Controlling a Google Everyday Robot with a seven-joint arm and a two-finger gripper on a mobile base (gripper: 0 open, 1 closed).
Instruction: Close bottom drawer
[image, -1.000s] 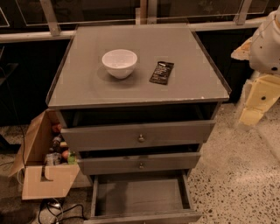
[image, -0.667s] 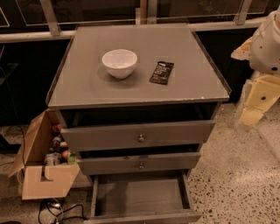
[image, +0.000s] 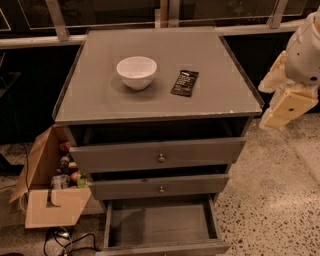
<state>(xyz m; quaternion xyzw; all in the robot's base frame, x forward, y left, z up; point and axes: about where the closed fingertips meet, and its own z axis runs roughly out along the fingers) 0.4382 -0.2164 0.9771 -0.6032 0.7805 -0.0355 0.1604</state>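
Note:
The bottom drawer (image: 160, 225) of the grey cabinet (image: 100, 95) is pulled far out, and its plain grey inside shows. Its front panel lies at the lower edge of the camera view, with the knob out of sight. The middle drawer (image: 160, 186) and the top drawer (image: 159, 155) stand slightly out, each with a small brass knob. My gripper (image: 287, 102), cream-coloured, hangs at the right edge, beside the cabinet's top right corner, well above and to the right of the bottom drawer. It holds nothing that I can see.
A white bowl (image: 136, 71) and a dark snack packet (image: 185, 83) lie on the cabinet top. An open cardboard box (image: 50, 205) with bottles stands on the floor against the cabinet's left side, with cables (image: 65, 237) below it. Speckled floor (image: 270, 200) lies to the right.

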